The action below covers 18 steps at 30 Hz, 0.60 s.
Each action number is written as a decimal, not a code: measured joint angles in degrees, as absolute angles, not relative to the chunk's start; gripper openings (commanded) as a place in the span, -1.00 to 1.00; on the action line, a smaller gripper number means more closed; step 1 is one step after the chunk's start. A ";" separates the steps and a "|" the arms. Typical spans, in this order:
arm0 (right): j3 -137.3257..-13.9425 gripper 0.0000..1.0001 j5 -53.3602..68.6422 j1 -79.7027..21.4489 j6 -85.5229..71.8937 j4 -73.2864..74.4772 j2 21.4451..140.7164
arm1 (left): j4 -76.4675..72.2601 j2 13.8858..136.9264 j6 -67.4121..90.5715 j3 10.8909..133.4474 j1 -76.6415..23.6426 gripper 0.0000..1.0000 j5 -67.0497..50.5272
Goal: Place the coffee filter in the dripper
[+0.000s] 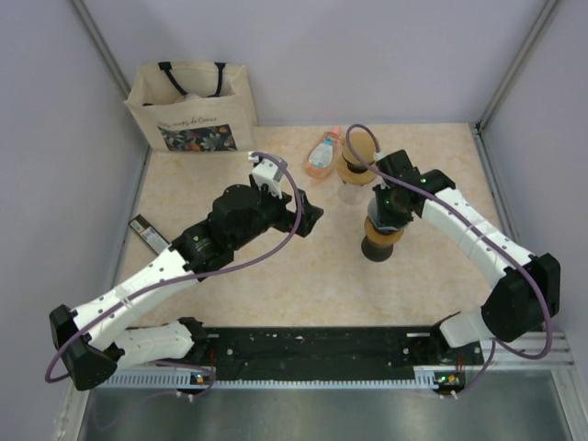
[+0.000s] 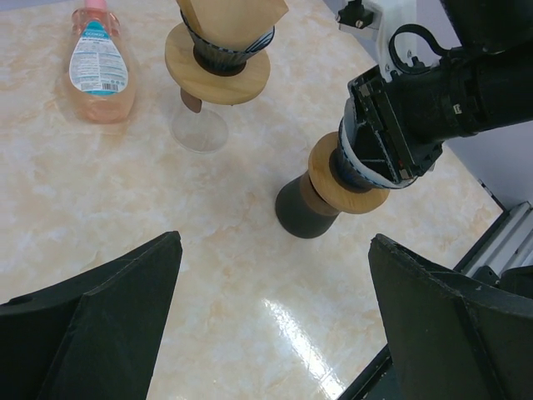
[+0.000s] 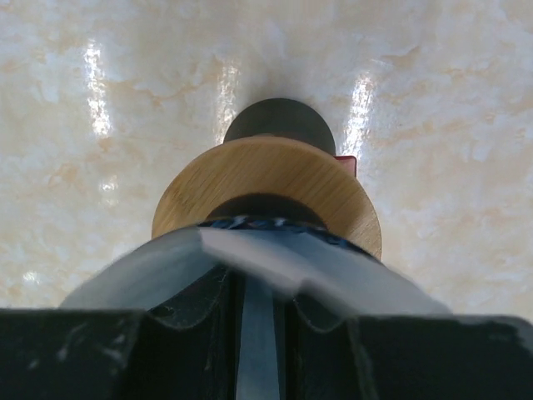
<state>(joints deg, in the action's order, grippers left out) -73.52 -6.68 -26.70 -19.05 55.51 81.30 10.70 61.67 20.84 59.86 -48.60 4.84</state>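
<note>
A brown paper coffee filter [image 2: 233, 18] sits in a dripper with a wooden collar [image 2: 218, 71] on a clear glass vessel [image 2: 200, 127] at the back; the filter also shows in the top view [image 1: 353, 165]. A second dripper [image 1: 382, 230], with a wooden collar [image 2: 337, 185], stands on a black cup [image 2: 301, 215]. My right gripper [image 3: 258, 292] holds a white paper coffee filter in this dripper, from above [image 1: 388, 211]. My left gripper [image 2: 275, 240] is open and empty, above bare table left of the black cup [image 1: 310, 219].
A pink bottle [image 1: 322, 153] lies beside the back dripper, also in the left wrist view [image 2: 100, 71]. A cloth tote bag [image 1: 191, 106] stands at the back left. A small dark flat object [image 1: 147, 232] lies near the left edge.
</note>
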 measured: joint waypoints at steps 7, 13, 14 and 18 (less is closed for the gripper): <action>-71.20 -0.61 -6.11 -26.70 -18.74 53.12 82.02 | 10.79 61.67 20.84 59.75 -48.40 0.98 5.48; -70.72 -0.61 -5.98 -26.70 -18.33 51.66 82.02 | 10.92 61.67 20.86 59.75 -48.40 0.98 5.80; -70.52 -0.61 -5.96 -26.70 -18.20 51.31 82.02 | 11.00 61.67 20.86 59.75 -48.40 0.98 5.89; -70.17 -0.61 -5.96 -26.70 -18.02 50.24 82.02 | 11.35 61.67 20.86 59.75 -48.29 0.98 6.11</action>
